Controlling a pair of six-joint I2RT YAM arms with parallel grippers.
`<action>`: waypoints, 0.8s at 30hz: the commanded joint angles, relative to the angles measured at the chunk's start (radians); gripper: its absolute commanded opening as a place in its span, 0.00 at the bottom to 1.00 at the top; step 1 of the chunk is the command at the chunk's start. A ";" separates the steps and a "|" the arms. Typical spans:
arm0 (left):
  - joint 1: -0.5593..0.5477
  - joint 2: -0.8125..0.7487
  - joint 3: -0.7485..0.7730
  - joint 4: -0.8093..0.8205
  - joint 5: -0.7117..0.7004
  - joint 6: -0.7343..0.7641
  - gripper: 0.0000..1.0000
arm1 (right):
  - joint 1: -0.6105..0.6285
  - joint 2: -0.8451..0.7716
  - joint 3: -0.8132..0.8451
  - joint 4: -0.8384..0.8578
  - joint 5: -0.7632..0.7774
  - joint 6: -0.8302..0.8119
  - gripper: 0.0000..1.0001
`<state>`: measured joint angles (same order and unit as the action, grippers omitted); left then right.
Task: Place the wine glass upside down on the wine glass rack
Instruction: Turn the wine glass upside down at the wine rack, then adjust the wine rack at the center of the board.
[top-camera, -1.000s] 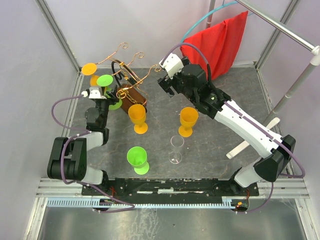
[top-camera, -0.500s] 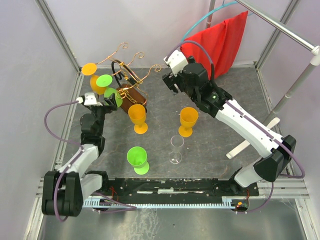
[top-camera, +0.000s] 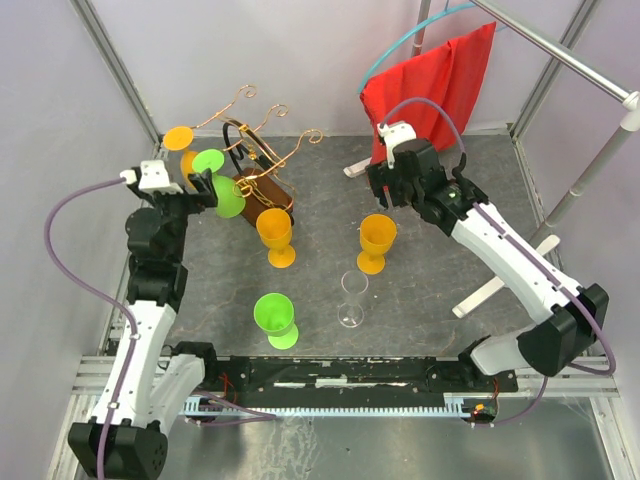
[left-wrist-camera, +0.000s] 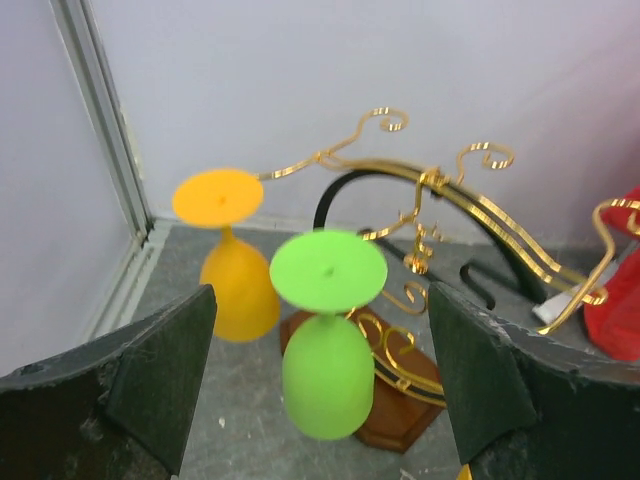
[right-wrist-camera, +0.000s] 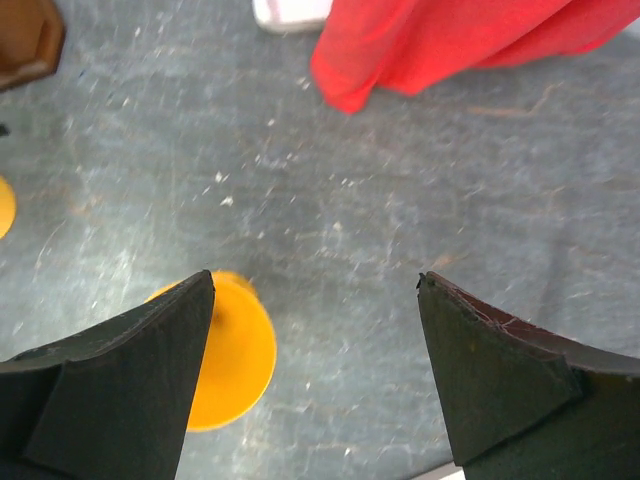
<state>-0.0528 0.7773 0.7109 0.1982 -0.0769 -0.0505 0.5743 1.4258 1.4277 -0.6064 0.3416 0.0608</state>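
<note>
Both grippers are standing wide open and holding nothing. The left gripper (left-wrist-camera: 322, 350) is facing the wine glass rack (top-camera: 268, 190) at the back left, where a green glass (left-wrist-camera: 325, 375) and a hanging orange glass (left-wrist-camera: 235, 295) are already hanging upside down. The right gripper (right-wrist-camera: 315, 330) is hovering above an upright orange glass (top-camera: 377, 240), probably the next to go. It is looking light, stiff and smooth, so gripping across the bowl or stem is seeming soundest. A second orange glass (top-camera: 275, 232), a lime glass (top-camera: 274, 316) and a clear glass (top-camera: 352, 298) are crowding the surface (top-camera: 320, 215), the clear one just beside the target, and a red cloth (top-camera: 440, 85) is hanging behind
</note>
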 joint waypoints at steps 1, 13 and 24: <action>-0.001 0.045 0.163 -0.110 0.023 -0.013 0.93 | 0.006 -0.081 -0.032 -0.103 -0.108 0.111 0.90; -0.001 0.300 0.444 0.006 0.202 -0.211 0.99 | 0.006 -0.129 -0.192 -0.113 -0.162 0.175 0.82; -0.003 0.379 0.482 0.078 0.263 -0.275 0.99 | 0.006 -0.083 -0.253 -0.013 -0.211 0.193 0.65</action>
<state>-0.0528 1.1477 1.1507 0.1909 0.1379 -0.2684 0.5789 1.3281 1.1770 -0.7033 0.1596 0.2348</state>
